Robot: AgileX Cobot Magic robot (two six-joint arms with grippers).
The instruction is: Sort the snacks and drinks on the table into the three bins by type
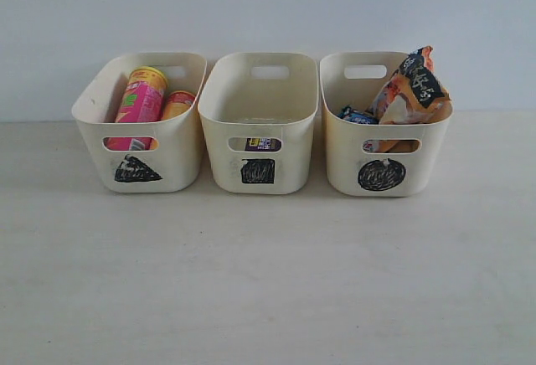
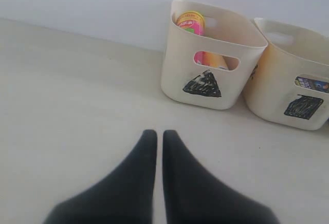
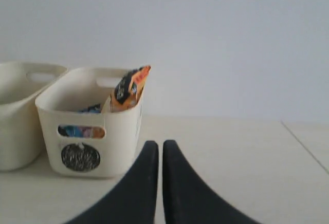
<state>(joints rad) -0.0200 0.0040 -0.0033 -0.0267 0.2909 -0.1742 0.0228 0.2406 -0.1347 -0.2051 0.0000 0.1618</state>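
Left end effector (image 2: 159, 134), right end effector (image 3: 159, 144): matte black, smooth, tapered.

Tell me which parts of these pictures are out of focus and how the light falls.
Exterior view: soft, even light, only faint shadows under the square bin. Left wrist view: the left gripper is blurred, the triangle bin sharp. Right wrist view: the right gripper is blurred, the circle bin slightly soft.

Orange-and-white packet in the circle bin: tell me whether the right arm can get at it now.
Probably yes. The orange-and-white packet sticks up above the rim of the circle bin and nothing covers it, though the shut right end effector would need opening first.
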